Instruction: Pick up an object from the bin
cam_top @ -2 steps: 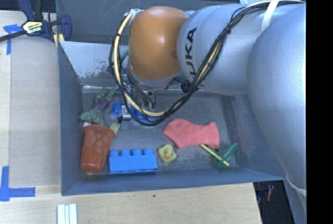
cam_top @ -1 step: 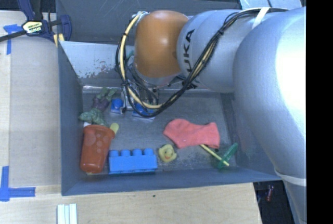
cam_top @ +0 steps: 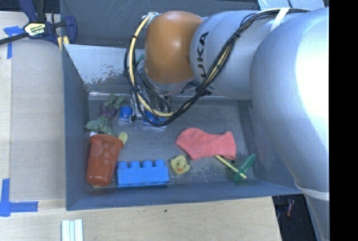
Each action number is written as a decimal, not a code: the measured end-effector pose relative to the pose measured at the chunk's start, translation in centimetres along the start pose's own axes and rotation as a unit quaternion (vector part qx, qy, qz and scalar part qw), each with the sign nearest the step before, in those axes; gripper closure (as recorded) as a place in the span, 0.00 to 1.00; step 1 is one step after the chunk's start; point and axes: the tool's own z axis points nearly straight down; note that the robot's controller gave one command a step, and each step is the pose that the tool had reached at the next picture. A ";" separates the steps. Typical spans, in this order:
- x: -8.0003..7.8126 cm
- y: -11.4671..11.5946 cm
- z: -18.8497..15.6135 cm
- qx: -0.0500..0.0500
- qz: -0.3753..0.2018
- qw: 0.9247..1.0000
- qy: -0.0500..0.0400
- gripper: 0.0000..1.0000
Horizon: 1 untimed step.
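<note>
My gripper [cam_top: 144, 113] reaches down at the back left of the bin floor, mostly hidden under the arm's orange cover and cables. Just left of it lies a small blue and white piece [cam_top: 125, 113], very close to the gripper. A green and purple leafy toy [cam_top: 112, 104] lies beside that, and a second green leafy piece [cam_top: 99, 123] sits a little nearer the front.
Along the front lie a reddish-brown toy flower pot, a blue studded brick [cam_top: 142, 173] and a small yellow piece [cam_top: 179, 165]. A pink cloth-like thing [cam_top: 206, 143] lies at centre right, and a green and yellow stick toy [cam_top: 237, 167] at front right. The arm covers the bin's back right.
</note>
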 end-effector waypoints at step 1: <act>0.4 -0.4 -2.6 0.000 -0.091 0.996 0.000 1.00</act>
